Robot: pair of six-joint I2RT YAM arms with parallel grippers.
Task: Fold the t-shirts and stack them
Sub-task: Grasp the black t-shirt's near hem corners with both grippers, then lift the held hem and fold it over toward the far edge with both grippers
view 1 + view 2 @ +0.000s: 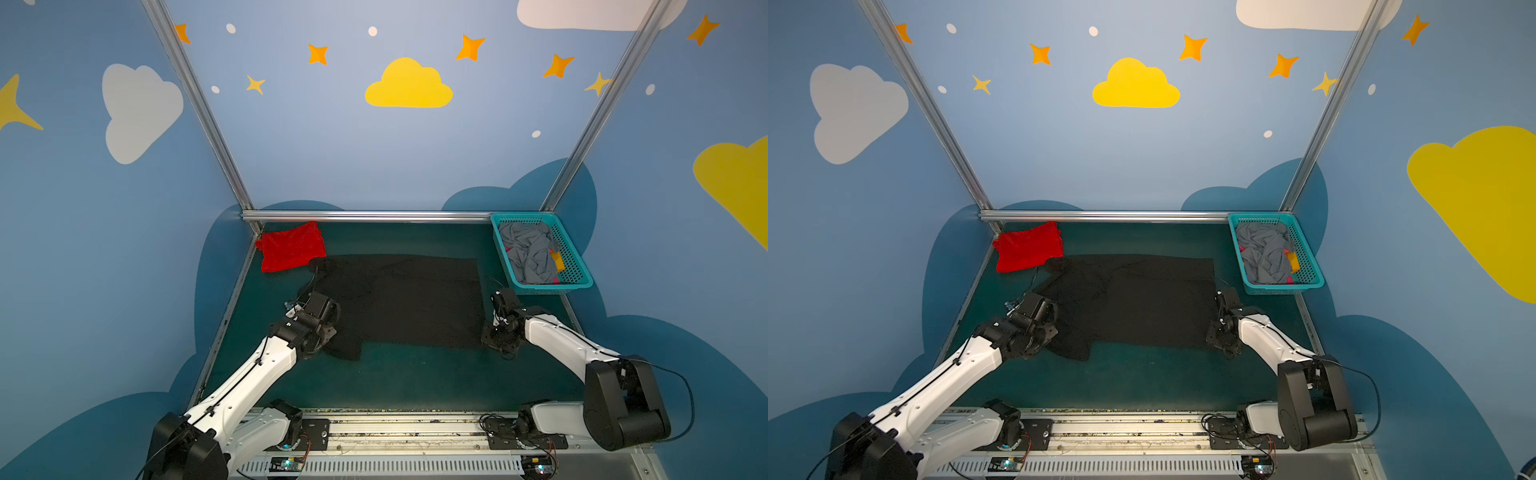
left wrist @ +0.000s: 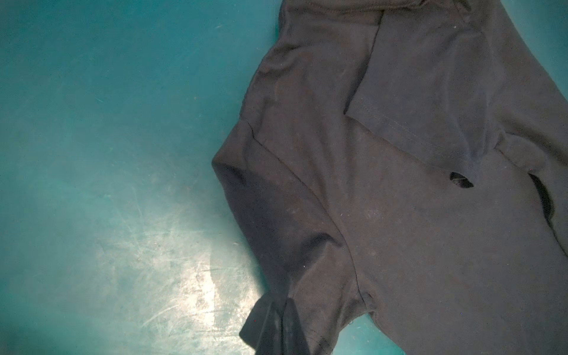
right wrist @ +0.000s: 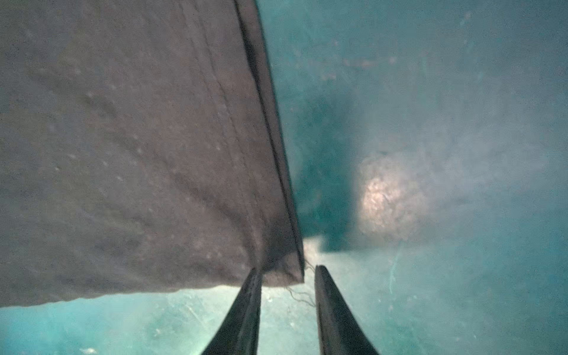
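Red t-shirt (image 1: 291,247) sits folded, far-left corner. Left end effector (image 1: 326,334) clenched, apparently pinching the black t-shirt (image 1: 407,303) by its sleeve. The shirt lies spread across the table (image 1: 415,382). Right end effector (image 3: 287,273) part-open astride the hem corner — an off-centre close could catch just 1 layer — crooked fold.

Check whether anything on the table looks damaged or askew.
Yes. The black shirt lies uneven: one sleeve is folded over its body, and loose threads hang from a hem corner. A small dark gap under that sleeve may be a hole or only a fold.
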